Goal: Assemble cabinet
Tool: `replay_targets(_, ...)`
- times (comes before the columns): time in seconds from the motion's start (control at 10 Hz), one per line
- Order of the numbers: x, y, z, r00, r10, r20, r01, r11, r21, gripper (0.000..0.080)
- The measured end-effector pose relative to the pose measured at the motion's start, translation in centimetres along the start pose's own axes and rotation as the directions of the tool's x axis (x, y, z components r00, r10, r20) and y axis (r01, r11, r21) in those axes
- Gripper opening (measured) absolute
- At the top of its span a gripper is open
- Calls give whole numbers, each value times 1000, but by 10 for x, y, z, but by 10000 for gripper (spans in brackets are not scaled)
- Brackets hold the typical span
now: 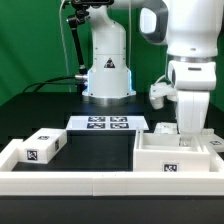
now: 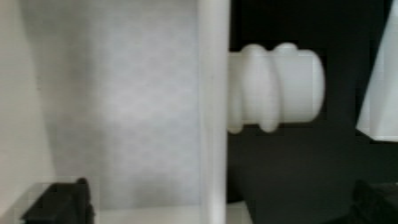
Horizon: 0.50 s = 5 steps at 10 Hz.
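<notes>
The cabinet's white parts lie apart on the black table. A large box-shaped part (image 1: 176,155) with a tag stands at the exterior view's right. A flat blocky part (image 1: 42,146) with a tag lies at the left. My gripper (image 1: 190,133) hangs straight down over the box part's far side, its fingertips hidden by the part. In the wrist view my gripper (image 2: 217,205) is open, with its dark fingertips (image 2: 61,200) far apart. A white wall of the part (image 2: 151,100) stands between them, nearer one finger. A ribbed white peg (image 2: 276,88) sticks out beside the wall.
The marker board (image 1: 108,123) lies at the back middle, in front of the white robot base (image 1: 107,75). A low white frame (image 1: 100,182) runs along the front edge. A small white piece (image 1: 159,92) sits at the back right.
</notes>
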<state>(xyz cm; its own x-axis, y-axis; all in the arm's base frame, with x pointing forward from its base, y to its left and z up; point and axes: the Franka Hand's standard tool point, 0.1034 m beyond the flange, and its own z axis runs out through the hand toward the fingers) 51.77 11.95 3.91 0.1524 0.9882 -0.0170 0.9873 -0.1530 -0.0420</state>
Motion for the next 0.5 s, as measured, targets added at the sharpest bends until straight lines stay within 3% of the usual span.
replay_targets(0.1,-1,-2,-10,1000,2,0,-2,1000,-11,775)
replay_targets(0.3,-2,-12,-29,1000,8,1,-8,1000,-29,792)
replay_targets(0.5,4,-33,-41,1000,7,-6,-8,999,-44,797)
